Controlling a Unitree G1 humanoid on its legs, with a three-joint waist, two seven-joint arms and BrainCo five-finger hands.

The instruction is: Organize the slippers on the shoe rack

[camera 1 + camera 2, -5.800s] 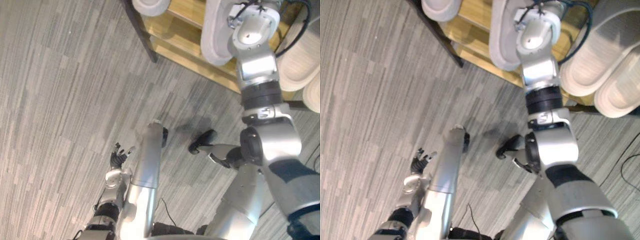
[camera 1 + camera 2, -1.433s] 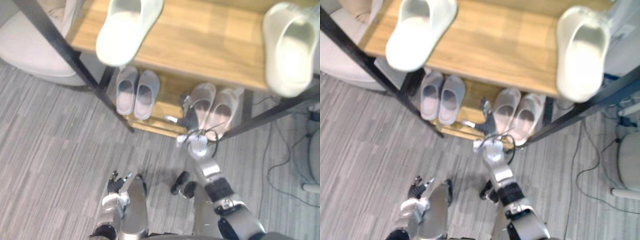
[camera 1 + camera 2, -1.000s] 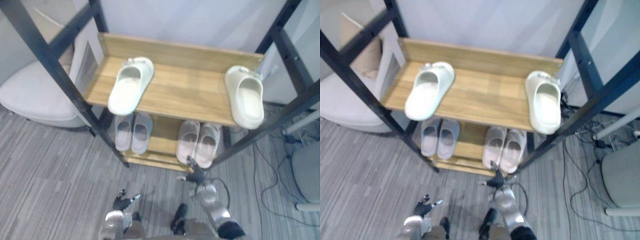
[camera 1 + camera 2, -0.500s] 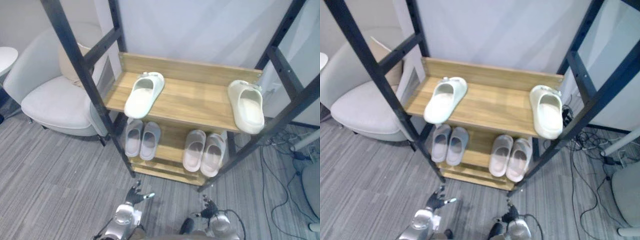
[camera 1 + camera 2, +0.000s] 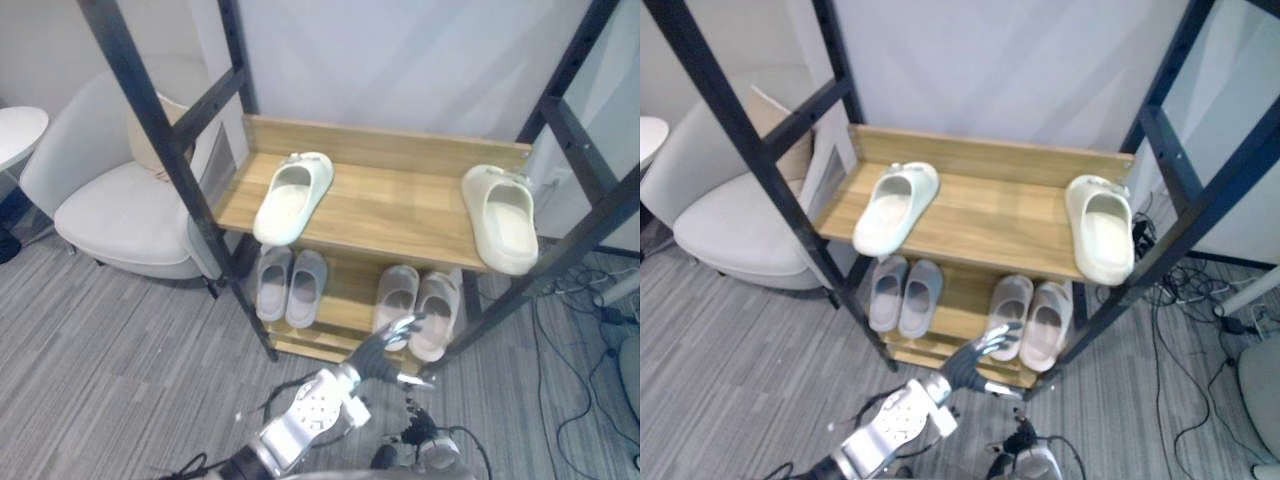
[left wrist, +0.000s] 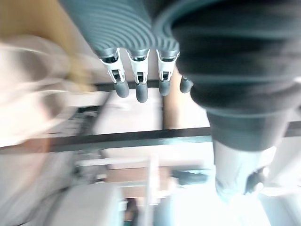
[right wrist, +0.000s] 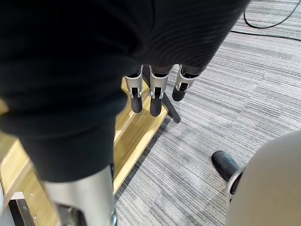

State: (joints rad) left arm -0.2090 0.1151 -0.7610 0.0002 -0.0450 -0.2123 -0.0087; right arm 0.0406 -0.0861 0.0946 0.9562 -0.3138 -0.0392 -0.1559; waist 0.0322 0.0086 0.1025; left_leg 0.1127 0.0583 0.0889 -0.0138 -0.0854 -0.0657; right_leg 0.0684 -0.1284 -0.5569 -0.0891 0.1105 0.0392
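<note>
Two hands: both empty, fingers extended.
Left hand (image 5: 378, 350): positioned in front of the lower shelf, fingers spread wide, holding nothing. In the eye views its fingertips overlap the pinkish slipper pair; contact cannot be confirmed.
Right hand (image 7: 156, 96): low over the grey carpet (image 7: 225, 99), fingers straight and relaxed, holding nothing, near the front edge of the lower shelf.
Pinkish slipper pair (image 5: 416, 305): lower shelf, right side, the two side by side.
Grey slipper pair (image 5: 290, 287): lower shelf, left side, the two side by side.
Left cream slipper (image 5: 292, 198): top shelf, left part, set at an angle, overhanging the front edge.
Right cream slipper (image 5: 505, 218): top shelf, right end, overhanging the front edge, well apart from its mate.
Shoe rack (image 5: 400, 205): wooden shelves in a black metal frame.
White armchair (image 5: 115, 205): just beside the rack, on its left.
</note>
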